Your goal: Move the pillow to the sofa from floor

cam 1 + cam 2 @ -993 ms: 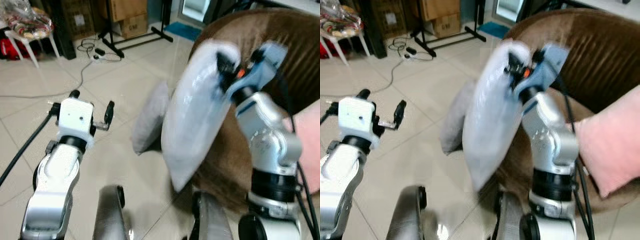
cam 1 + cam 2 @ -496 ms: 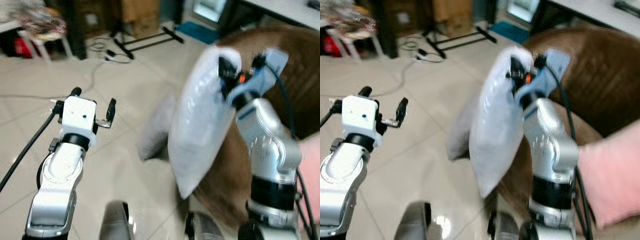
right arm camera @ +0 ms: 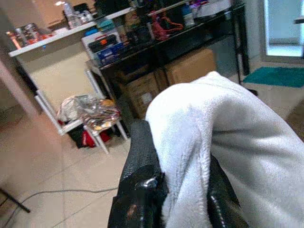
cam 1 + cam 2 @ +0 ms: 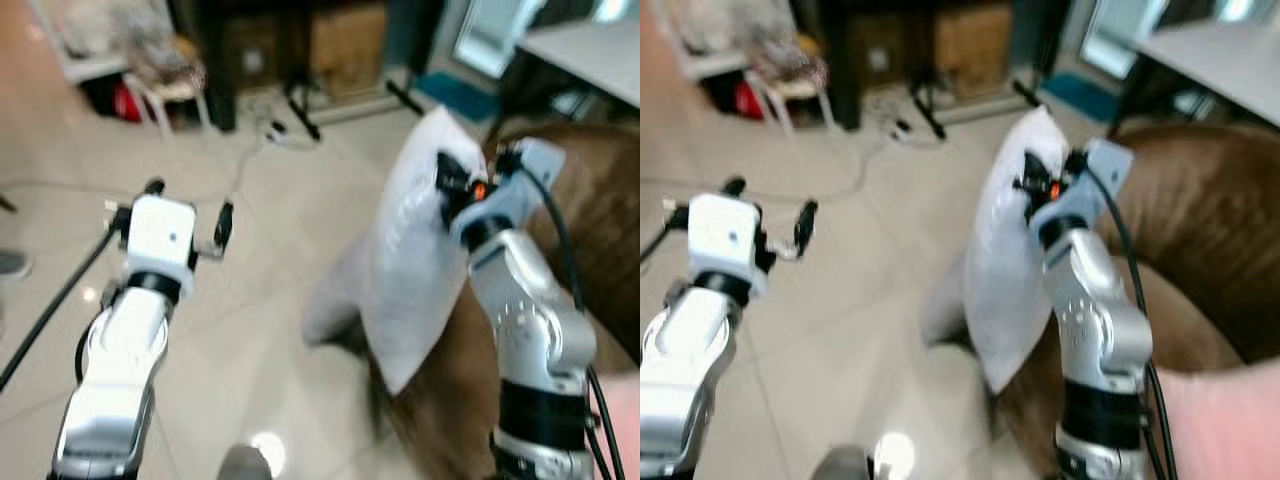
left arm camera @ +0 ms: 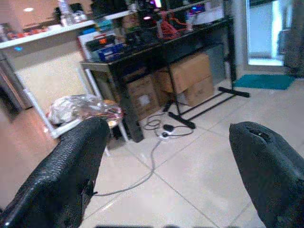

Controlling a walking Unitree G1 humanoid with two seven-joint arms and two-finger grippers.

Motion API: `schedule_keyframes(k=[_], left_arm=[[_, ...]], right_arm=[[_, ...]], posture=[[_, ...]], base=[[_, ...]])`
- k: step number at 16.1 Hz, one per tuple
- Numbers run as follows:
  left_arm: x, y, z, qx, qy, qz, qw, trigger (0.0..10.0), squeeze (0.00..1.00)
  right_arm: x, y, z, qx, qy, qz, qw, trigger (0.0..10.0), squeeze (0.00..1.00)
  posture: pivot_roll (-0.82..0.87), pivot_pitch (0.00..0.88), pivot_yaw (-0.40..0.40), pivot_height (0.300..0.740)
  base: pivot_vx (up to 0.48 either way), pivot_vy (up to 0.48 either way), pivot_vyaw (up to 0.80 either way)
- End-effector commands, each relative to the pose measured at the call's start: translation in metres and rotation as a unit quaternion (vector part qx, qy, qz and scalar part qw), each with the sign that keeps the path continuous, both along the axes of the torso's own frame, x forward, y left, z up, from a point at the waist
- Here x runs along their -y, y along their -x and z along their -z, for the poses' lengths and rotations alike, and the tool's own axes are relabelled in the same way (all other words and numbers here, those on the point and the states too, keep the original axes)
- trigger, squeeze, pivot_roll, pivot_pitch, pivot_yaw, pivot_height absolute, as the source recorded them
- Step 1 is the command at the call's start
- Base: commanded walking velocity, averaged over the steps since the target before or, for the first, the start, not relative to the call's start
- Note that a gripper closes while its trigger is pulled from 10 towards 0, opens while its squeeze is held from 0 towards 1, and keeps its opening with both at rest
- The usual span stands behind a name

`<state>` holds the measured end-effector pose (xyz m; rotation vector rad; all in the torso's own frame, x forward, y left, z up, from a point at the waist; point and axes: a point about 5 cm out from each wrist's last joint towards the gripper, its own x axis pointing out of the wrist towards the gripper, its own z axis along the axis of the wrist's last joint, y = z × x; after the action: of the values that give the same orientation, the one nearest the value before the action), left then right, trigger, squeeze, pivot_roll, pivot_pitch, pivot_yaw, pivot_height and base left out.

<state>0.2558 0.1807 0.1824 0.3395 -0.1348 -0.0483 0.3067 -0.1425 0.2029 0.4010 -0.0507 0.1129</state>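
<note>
Right wrist view: the right gripper (image 3: 183, 190) is clenched on the top edge of the white pillow (image 3: 237, 156), a fold of fleece pinched between its two black fingers (image 3: 140, 161); from the head cameras that gripper (image 4: 468, 190) sits high, at about two o'clock of the frame, and the pillow (image 4: 415, 270) hangs down from it with its long axis near vertical, tilted so the lower corner swings toward seven o'clock; it is wholly off the floor, its lower part hanging in front of the near edge of the brown sofa (image 4: 590, 240). The sofa lies at about three to four o'clock of the pillow, on the robot's right, so I judge the coming move to be a carry rightward and down onto the seat; the right arm is the nearer one and already has the load. A second grey cushion (image 4: 335, 300) shows low behind the pillow, by the sofa. The left gripper (image 4: 185, 215) is held out at ten o'clock over the tiles (image 4: 280, 210), released, fingers (image 5: 61, 171) spread wide with nothing between them, well apart from the pillow.
</note>
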Motion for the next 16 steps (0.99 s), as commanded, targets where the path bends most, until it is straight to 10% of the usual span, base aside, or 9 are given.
schedule_keyframes(k=[1, 7, 8, 9, 10, 16], left_arm=[[0.002, 0.0, 0.003, -0.007, -0.003, 0.007, 1.0, 10.0, 0.0], [0.002, -0.001, 0.004, -0.01, -0.006, 0.008, 1.0, 10.0, 0.0], [0.002, -0.001, 0.004, -0.01, -0.006, 0.009, 1.0, 10.0, 0.0], [0.002, -0.001, 0.004, -0.01, -0.006, 0.009, 1.0, 10.0, 0.0], [0.003, -0.002, 0.005, -0.01, -0.007, 0.012, 1.0, 10.0, 0.0], [0.003, -0.003, 0.002, 0.001, -0.006, 0.017, 1.0, 10.0, 0.0]], right_arm=[[0.003, 0.005, -0.009, 0.028, 0.003, 0.011, 1.0, 0.0, 0.0], [0.003, 0.007, -0.001, 0.015, 0.016, 0.013, 1.0, 0.0, 0.0], [0.002, 0.007, 0.001, 0.01, 0.021, 0.012, 1.0, 3.8, 0.0], [0.002, 0.007, 0.001, 0.01, 0.021, 0.012, 1.0, 3.8, 0.0], [0.0, 0.008, 0.005, -0.003, 0.032, 0.006, 0.999, 10.0, 0.0], [-0.007, 0.008, 0.014, -0.029, 0.02, 0.002, 0.999, 10.0, 0.0]], posture=[[0.11, 0.0, -0.069, 0.74], [0.11, 0.0, -0.067, 0.74], [0.11, 0.0, -0.065, 0.74], [0.11, 0.0, -0.065, 0.74], [0.11, 0.0, -0.061, 0.74], [0.11, 0.0, -0.057, 0.74]], base=[[0.0, 0.0, 0.0], [0.0, 0.0, 0.0], [0.0, 0.0, 0.0], [0.0, 0.0, 0.0], [0.0, 0.0, 0.0], [0.0, 0.0, -0.67]])
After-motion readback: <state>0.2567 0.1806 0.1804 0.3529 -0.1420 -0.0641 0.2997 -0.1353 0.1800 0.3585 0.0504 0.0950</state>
